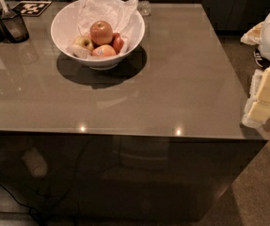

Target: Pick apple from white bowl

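The apple (101, 32), the largest one, red-orange with a paler patch, lies on top of the fruit in the white bowl (64, 20). The bowl is lined with crinkled white paper and stands at the back left of the grey table (181, 79). Around the apple lie a smaller yellow-green apple (83, 43), a darker red apple (118, 43) and an orange one (104, 51). My gripper (262, 102) shows as pale yellowish-white parts at the right edge of the view, beyond the table's right edge and far from the bowl.
A small dark cup (14, 25) with a utensil stands at the back left corner. A black-and-white marker card (33, 7) lies behind it. A small glass (144, 7) stands behind the bowl. Carpet floor lies to the right of the table.
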`<action>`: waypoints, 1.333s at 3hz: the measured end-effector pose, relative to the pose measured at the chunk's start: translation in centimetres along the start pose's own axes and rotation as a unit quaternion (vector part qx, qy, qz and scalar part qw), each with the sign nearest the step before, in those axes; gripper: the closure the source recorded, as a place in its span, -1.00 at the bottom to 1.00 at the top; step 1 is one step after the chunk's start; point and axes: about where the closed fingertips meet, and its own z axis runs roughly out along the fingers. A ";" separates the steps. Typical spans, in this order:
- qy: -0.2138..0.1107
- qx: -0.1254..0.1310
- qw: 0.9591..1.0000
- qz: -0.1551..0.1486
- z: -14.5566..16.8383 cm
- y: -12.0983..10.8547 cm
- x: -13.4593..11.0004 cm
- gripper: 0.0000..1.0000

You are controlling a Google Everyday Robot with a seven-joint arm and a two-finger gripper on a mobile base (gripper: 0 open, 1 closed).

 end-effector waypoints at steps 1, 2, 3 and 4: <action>-0.002 0.002 1.000 0.002 -0.1 -0.1 -0.2 -1.00; 0.008 -0.009 1.000 0.014 0.4 -1.9 -2.1 -1.00; 0.035 -0.008 0.999 0.017 1.4 -4.6 -5.0 -1.00; 0.054 -0.025 0.998 -0.001 3.8 -6.1 -7.1 -1.00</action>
